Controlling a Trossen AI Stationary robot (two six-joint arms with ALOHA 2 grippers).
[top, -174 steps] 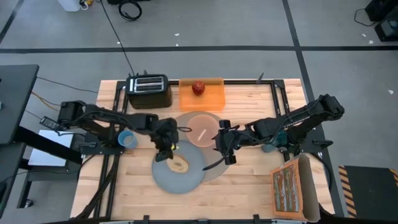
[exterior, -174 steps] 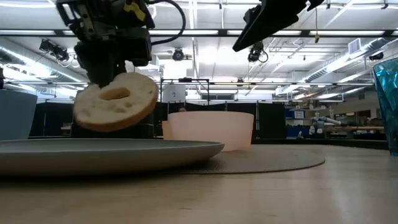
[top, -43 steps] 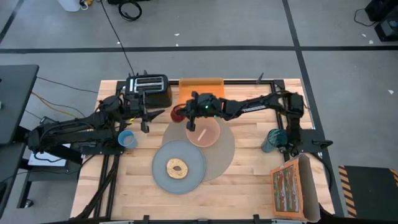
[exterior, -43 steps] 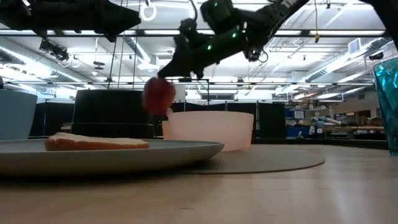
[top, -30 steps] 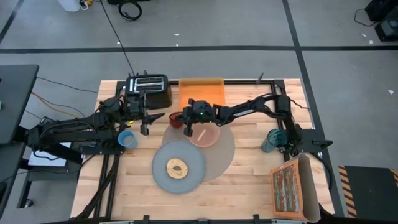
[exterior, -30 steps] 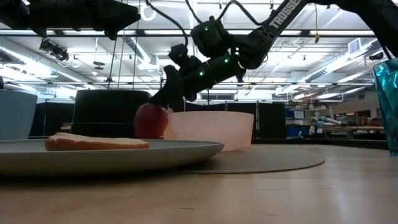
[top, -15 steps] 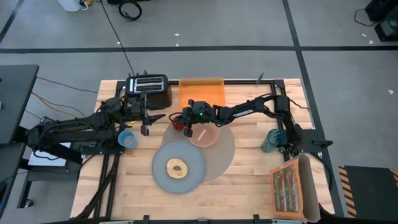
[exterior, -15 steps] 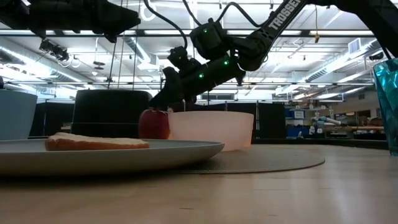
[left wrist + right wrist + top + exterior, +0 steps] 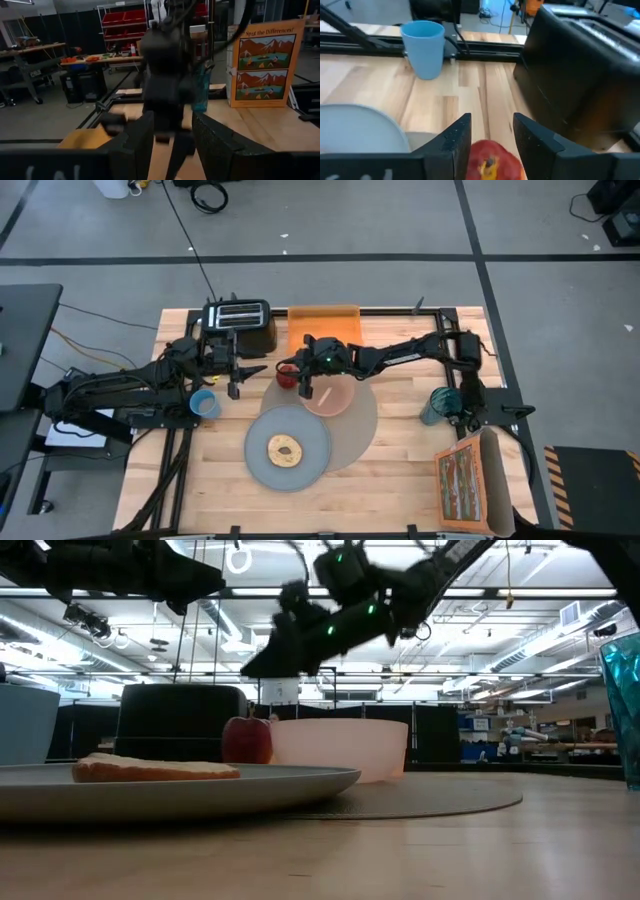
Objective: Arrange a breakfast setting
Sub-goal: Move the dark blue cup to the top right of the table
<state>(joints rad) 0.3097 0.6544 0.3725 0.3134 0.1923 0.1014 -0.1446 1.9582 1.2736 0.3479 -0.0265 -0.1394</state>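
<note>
The red apple point(image 9: 286, 378) stands on its underside at the far left edge of the round grey mat point(image 9: 362, 420), beside the pink bowl point(image 9: 327, 390); it also shows in the low view point(image 9: 247, 740). My right gripper point(image 9: 492, 122) is open just above the apple point(image 9: 492, 161), touching nothing, and shows clear of it in the low view point(image 9: 268, 665). The bowl is empty. The bagel point(image 9: 286, 448) lies flat on the blue-grey plate point(image 9: 262, 465). The blue cup point(image 9: 204, 404) stands at the left. My left gripper point(image 9: 243, 370) is open and empty, left of the apple.
A black toaster point(image 9: 240, 327) and an orange board point(image 9: 324, 332) stand at the far edge. A teal cup point(image 9: 440, 405) and a picture box point(image 9: 470, 485) stand at the right. Bare wood lies along the near edge.
My right gripper has lowered the apple onto the mat's far left edge beside the bowl, let go of it and risen clear. The apple stays upright where it was set.
</note>
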